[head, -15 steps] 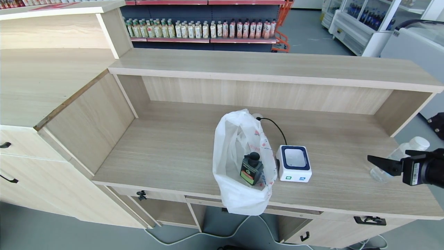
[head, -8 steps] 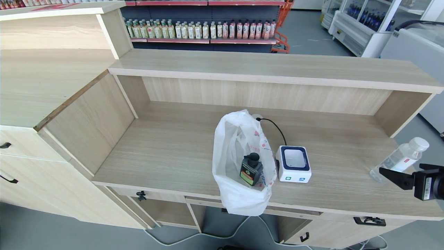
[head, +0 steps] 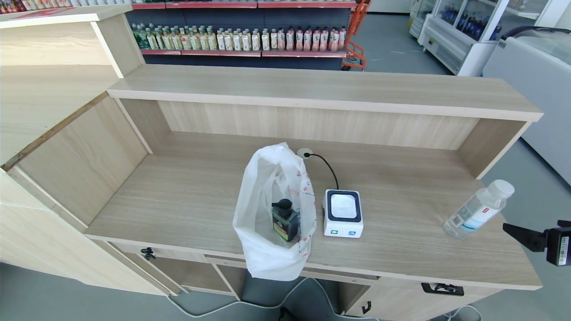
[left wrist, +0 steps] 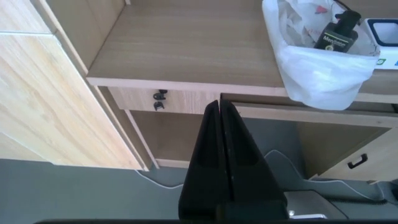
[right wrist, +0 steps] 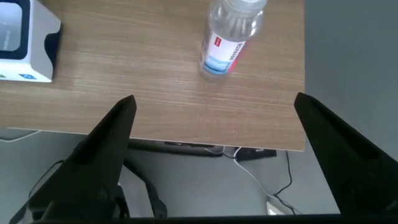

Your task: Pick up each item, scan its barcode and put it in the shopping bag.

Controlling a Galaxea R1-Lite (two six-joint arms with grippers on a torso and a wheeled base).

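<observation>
Water bottle (head: 478, 208): a clear one with a white cap, standing at the right end of the wooden counter (head: 200, 196), near the front right corner.
Scanner (head: 342, 213): a white box with a blue-rimmed window, well to the left of the bottle; its black cable (head: 325, 166) runs back across the counter.
Shopping bag (head: 272, 214): white plastic, just left of the scanner and sagging over the front edge, with a dark pump bottle (head: 284, 219) upright inside.
Behind: store shelves of drinks (head: 250, 39).
Right gripper (right wrist: 214, 102): fingers spread wide with nothing between them, off the front right corner, near the water bottle but apart from it.
Left gripper (left wrist: 220, 106): fingers pressed together on nothing, above counter height before the counter front, left of the bag.
</observation>
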